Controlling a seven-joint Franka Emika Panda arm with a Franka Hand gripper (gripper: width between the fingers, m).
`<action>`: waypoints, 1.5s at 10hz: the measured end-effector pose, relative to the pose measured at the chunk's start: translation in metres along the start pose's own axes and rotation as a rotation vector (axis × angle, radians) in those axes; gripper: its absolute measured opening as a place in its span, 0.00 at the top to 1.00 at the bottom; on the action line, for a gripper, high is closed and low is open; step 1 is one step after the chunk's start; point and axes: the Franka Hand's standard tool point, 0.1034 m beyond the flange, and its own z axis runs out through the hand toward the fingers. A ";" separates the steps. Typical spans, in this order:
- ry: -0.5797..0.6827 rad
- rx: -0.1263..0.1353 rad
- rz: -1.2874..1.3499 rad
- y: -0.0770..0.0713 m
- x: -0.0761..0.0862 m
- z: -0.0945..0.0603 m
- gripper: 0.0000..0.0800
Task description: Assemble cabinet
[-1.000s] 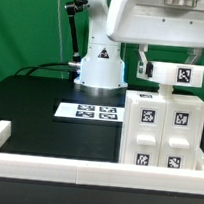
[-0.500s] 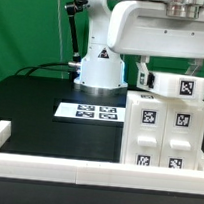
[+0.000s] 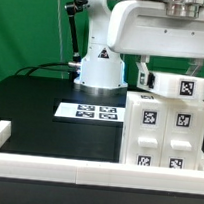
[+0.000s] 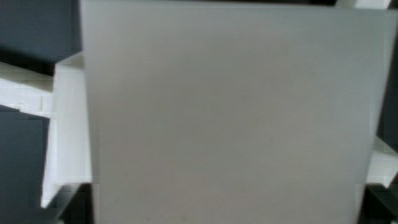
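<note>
The gripper (image 3: 171,74) above the cabinet (image 3: 163,136)
Its fingers clasp a tagged white panel (image 3: 178,87), tilted at the cabinet's top; this panel fills the wrist view

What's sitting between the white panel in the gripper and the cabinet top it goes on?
Nothing visible. The tilted panel is right over the cabinet, with no other part between them.

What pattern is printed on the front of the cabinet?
Black-and-white square tags on the white cabinet; the exterior view shows them best.
</note>
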 end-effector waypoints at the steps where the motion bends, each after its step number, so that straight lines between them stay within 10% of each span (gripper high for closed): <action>1: 0.000 0.000 0.000 0.000 0.000 0.000 0.30; 15: 0.054 0.064 0.776 -0.003 -0.003 0.001 0.30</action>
